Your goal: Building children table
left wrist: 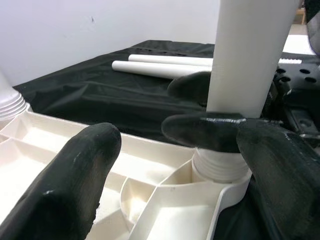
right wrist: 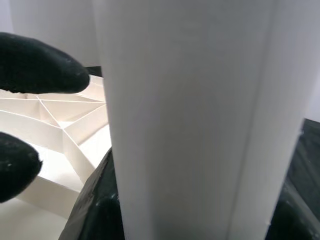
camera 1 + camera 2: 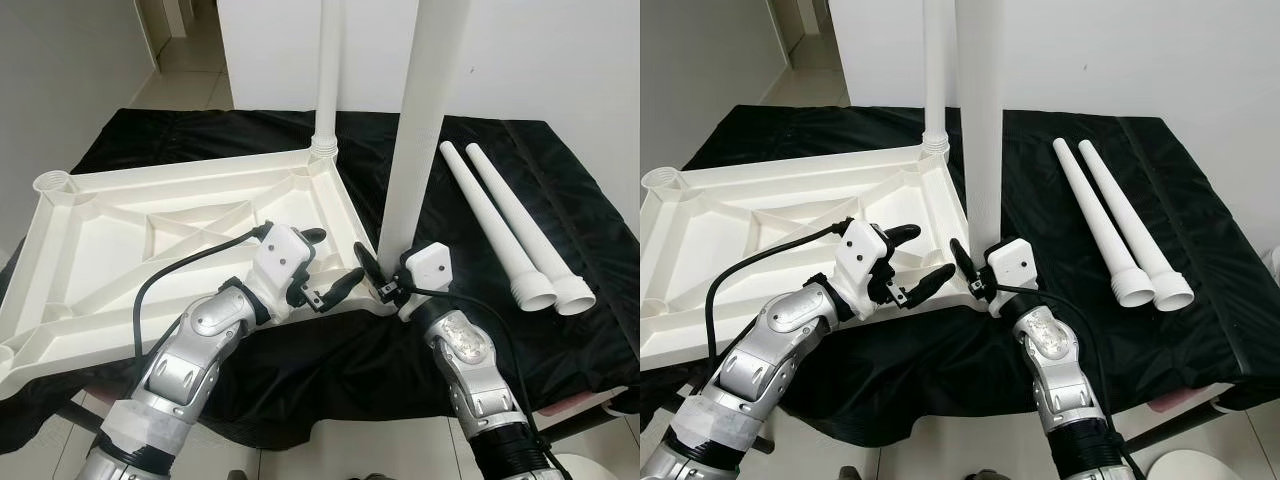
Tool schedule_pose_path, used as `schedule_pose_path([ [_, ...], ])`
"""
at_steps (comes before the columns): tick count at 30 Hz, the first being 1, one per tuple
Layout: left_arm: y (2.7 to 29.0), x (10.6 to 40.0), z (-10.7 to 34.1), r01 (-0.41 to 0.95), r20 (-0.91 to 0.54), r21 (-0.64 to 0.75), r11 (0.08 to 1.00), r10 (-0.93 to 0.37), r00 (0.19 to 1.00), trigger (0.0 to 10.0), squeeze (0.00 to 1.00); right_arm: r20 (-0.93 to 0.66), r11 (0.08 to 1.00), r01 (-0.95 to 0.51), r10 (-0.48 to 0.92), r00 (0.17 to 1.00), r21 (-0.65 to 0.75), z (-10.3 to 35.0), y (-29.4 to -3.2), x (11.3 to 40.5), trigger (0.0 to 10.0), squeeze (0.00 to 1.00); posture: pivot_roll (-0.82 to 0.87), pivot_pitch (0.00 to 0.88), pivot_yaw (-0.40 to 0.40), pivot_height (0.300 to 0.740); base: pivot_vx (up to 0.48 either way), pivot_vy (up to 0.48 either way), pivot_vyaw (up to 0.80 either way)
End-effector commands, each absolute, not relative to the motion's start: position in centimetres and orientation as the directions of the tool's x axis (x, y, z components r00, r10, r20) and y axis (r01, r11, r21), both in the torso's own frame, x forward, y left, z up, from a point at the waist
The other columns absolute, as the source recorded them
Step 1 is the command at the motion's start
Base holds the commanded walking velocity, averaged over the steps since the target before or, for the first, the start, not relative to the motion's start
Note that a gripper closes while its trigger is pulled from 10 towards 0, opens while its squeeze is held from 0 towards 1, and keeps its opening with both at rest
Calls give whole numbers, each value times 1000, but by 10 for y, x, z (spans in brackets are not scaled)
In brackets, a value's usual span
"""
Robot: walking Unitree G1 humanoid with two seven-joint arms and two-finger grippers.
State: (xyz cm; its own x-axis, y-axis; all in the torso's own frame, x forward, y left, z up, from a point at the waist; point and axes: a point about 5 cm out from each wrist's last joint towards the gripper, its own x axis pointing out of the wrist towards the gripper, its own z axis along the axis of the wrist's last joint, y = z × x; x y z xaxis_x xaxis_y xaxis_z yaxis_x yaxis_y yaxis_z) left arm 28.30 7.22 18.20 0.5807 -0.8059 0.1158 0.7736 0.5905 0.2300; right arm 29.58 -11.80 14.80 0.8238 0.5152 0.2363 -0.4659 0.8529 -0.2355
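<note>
A white plastic table top (image 3: 120,215) lies upside down on a black-covered table (image 3: 330,365). One white leg (image 3: 328,70) stands upright in its far right corner socket. A second, thicker-looking leg (image 3: 425,110) stands upright at the near right corner socket (image 1: 220,167). My right gripper (image 3: 384,276) is shut on this leg just above its base. My left gripper (image 3: 330,266) is open. It hovers over the top's near rim, just left of that corner, with nothing between its fingers (image 1: 75,185).
Two loose white legs (image 3: 495,225) (image 3: 530,225) lie side by side on the black cloth to the right. An open socket (image 3: 55,183) sits at the top's far left corner. A white wall stands behind the table, with tiled floor at the near edge.
</note>
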Motion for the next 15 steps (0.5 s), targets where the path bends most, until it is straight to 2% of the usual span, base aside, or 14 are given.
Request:
schedule_pose_path([
  [1,72,281,187,799,119,254,546,-837,534,10000,0,133,844,-505,530,838,-179,127,-115,295,10000,0,-4,85,9,740,0,0,0],
  [15,71,279,188,795,127,261,547,-836,534,10000,0,54,892,-451,453,890,-35,117,-120,303,10000,0,1,77,-3,740,0,0,0],
])
